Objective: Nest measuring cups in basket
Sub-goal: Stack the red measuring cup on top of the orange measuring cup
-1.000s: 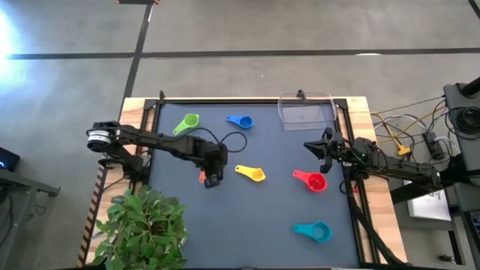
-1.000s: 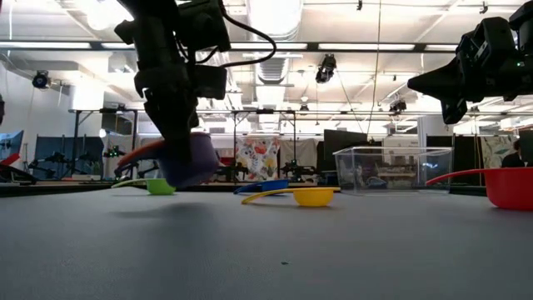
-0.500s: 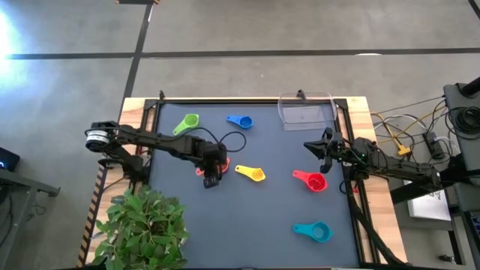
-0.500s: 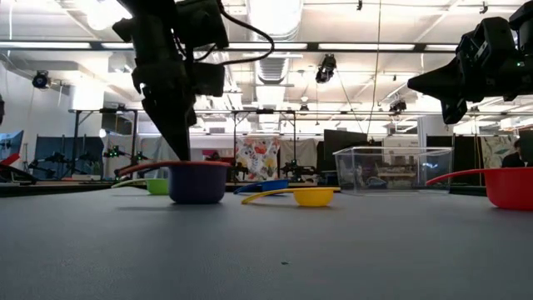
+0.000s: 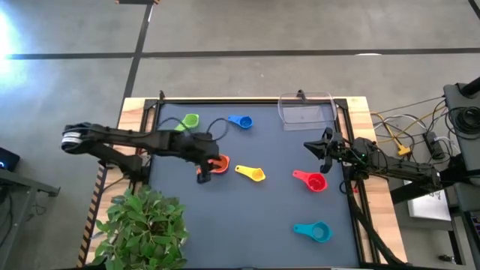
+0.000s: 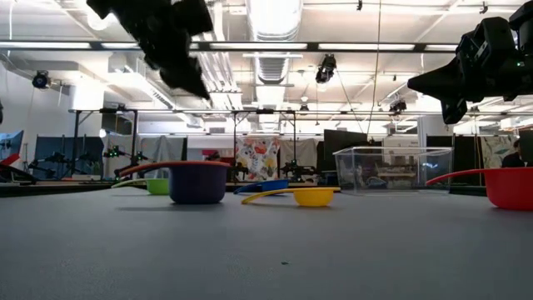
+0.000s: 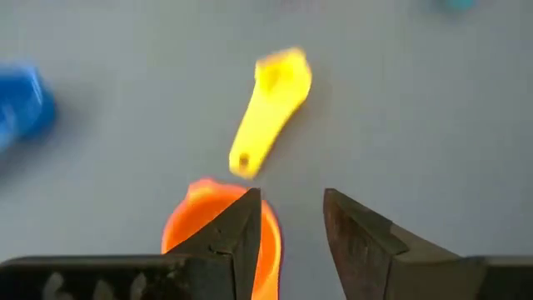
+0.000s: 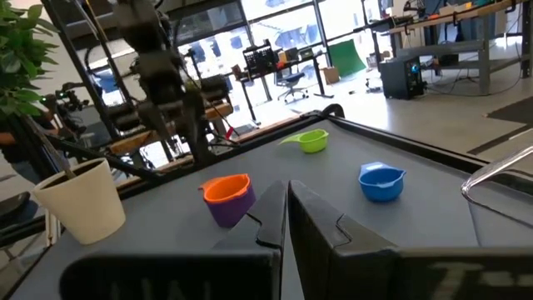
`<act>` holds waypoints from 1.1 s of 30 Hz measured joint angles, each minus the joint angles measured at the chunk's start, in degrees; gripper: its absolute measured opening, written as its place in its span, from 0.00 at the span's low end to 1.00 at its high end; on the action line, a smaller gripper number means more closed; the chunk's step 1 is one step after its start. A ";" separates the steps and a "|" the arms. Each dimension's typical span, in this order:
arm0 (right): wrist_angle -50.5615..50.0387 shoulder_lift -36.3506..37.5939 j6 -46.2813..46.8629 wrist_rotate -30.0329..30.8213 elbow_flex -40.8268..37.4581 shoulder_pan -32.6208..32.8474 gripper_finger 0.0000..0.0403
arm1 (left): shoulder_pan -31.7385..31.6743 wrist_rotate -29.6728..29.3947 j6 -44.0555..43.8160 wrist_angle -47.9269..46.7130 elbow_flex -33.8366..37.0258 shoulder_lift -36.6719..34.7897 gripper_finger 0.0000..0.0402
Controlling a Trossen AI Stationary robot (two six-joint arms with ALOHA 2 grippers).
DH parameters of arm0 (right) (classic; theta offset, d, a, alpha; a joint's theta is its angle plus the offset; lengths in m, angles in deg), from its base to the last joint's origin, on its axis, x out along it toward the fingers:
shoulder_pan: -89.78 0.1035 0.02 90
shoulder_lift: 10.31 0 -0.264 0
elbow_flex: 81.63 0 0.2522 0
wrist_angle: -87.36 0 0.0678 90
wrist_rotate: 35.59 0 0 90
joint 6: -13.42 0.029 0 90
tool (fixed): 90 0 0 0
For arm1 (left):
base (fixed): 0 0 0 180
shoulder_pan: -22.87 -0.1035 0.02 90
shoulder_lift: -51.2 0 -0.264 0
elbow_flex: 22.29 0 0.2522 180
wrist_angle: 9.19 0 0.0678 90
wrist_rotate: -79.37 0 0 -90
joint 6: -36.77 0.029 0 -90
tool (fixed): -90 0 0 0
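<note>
Orange cup [image 5: 218,164] nested in purple, mid-mat, open mat around | left gripper [image 5: 201,175] above it, fingers narrowly parted, empty | right gripper [image 5: 308,147] shut, near right edge

Seven measuring cups lie scattered on the dark tabletop: an orange cup [image 5: 218,164] nested upright inside a purple cup [image 6: 198,183], a yellow cup [image 5: 252,173] just beside them, green [image 5: 187,121] and blue [image 5: 240,121] cups toward the far edge, red [image 5: 313,180] and teal [image 5: 313,232] ones apart. The clear basket [image 5: 305,111] sits at the far right corner.
</note>
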 joint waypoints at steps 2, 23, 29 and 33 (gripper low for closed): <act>0.00 0.00 0.02 -0.02 0.01 -0.01 0.02 | 0.00 0.01 1.99 5.83 2.77 -3.25 0.28; 0.02 0.00 0.01 -0.02 0.01 0.00 0.02 | -4.34 0.47 6.53 44.49 18.52 -10.64 0.28; 0.02 0.00 0.00 -0.01 0.01 0.00 0.02 | -5.98 2.29 6.49 57.77 19.33 -6.53 0.26; 0.00 0.00 -5.31 0.00 0.02 -0.02 0.02 | -6.05 1.41 7.04 63.22 18.48 -2.01 0.24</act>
